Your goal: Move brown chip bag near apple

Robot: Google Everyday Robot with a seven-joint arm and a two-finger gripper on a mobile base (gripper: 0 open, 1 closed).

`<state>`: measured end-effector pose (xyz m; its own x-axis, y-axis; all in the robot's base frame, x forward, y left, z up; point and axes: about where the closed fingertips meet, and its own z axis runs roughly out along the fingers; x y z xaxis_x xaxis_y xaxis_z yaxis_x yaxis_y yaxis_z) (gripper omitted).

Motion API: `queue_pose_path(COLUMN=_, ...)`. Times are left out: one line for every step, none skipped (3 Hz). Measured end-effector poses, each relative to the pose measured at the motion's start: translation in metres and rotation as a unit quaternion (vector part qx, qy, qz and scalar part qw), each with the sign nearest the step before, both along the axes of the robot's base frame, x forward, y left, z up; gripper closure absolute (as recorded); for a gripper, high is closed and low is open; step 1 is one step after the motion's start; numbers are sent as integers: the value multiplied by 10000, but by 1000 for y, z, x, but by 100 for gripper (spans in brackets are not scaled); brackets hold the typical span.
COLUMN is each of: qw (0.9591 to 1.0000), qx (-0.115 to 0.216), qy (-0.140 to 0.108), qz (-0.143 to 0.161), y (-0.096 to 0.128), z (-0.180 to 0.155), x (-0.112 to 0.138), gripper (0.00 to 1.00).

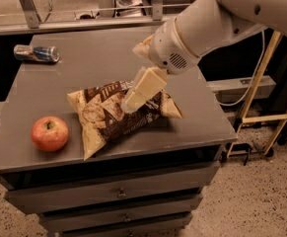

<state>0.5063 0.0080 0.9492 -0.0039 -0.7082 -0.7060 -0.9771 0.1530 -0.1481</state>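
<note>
The pincer [132, 101] is right on top of the brown chip bag [108, 127]. It is open and does not grip it. The bag lies on the surface [84, 65], long way 8 to 2 o'clock. The apple [50, 133] sits near, at 8 o'clock from the pincer.

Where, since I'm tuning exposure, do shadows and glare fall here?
Camera view: dim warm light; the gripper sits over the brown chip bag, which shades the table along its right edge; the apple shows no harsh glare.
</note>
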Motion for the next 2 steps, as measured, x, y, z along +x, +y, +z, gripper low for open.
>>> queue_pose_path(qw=9995, qx=-187, qy=-254, qz=-68, y=-22, z=27, x=-1, gripper=0)
queue_pose_path(qw=9973, qx=-395, qy=-597, qz=-172, y=-47, z=63, x=0, gripper=0)
